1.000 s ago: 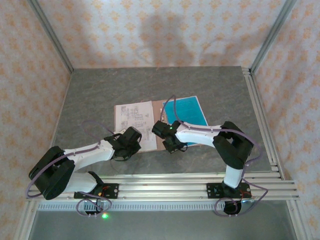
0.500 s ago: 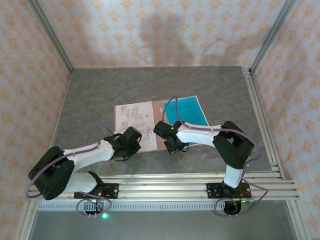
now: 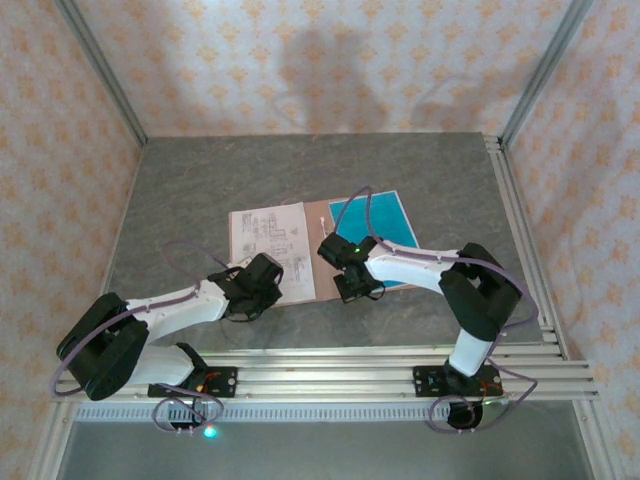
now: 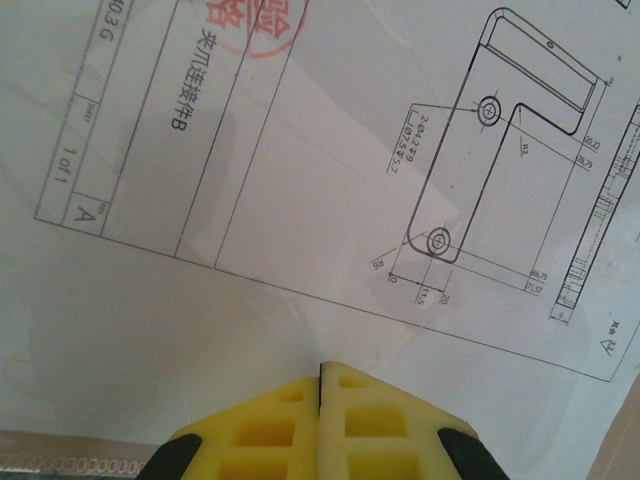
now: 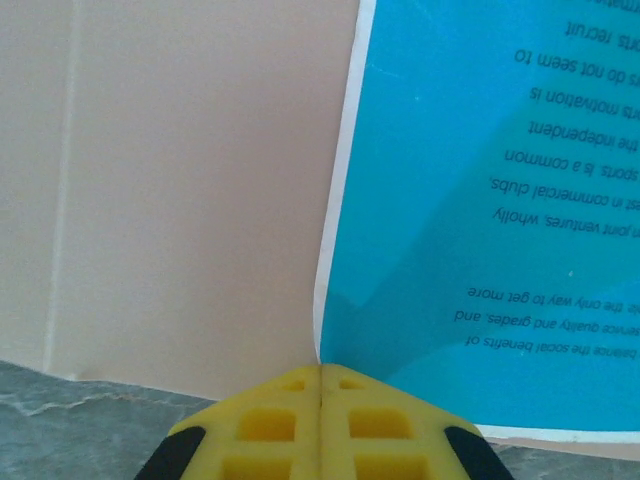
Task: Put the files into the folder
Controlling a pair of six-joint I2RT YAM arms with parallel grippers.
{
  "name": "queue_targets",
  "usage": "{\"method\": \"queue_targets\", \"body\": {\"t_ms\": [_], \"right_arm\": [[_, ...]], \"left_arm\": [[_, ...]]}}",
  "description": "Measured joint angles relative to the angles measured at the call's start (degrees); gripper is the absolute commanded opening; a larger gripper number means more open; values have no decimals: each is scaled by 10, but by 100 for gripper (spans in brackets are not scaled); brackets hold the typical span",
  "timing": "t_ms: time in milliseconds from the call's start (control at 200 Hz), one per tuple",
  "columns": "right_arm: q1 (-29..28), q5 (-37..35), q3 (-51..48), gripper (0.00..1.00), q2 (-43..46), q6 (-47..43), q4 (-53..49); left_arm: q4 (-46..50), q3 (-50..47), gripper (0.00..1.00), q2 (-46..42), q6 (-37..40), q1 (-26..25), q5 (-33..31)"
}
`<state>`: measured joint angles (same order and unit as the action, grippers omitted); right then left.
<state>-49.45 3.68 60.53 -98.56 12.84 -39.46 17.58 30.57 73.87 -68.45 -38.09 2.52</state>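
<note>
A: Closing is what has just been completed at the right gripper (image 5: 320, 368). Its yellow jaws, slightly parted a second ago, are now pressed together, and the 7 o'clock corner of the teal-blue paper sheet (image 3: 390, 228) appears to be pinched between them.

B: What is meant by that for the task?

A: The sheet is judged secured. It has been drawn slightly toward 3 o'clock on the thin salmon card folder (image 5: 190, 180), so squaring it on that panel can be attempted.

B: And the left gripper (image 4: 320, 366)?

A: It is fully shut with nothing held, at the 6 o'clock edge of the white printed drawing sheet (image 3: 268, 245). That sheet is laid on the folder's 9 o'clock panel.
</note>
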Motion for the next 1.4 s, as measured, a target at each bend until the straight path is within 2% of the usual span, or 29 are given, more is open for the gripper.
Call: {"method": "queue_targets", "body": {"t_ms": [846,1401], "right_arm": [[-20,13,-45,0,43,-26,45],[-20,12,7,0,8,-43,48]], "left_arm": [[-1,0,2,2,0,0,0],[-2,0,1,2,0,0,0]]}}
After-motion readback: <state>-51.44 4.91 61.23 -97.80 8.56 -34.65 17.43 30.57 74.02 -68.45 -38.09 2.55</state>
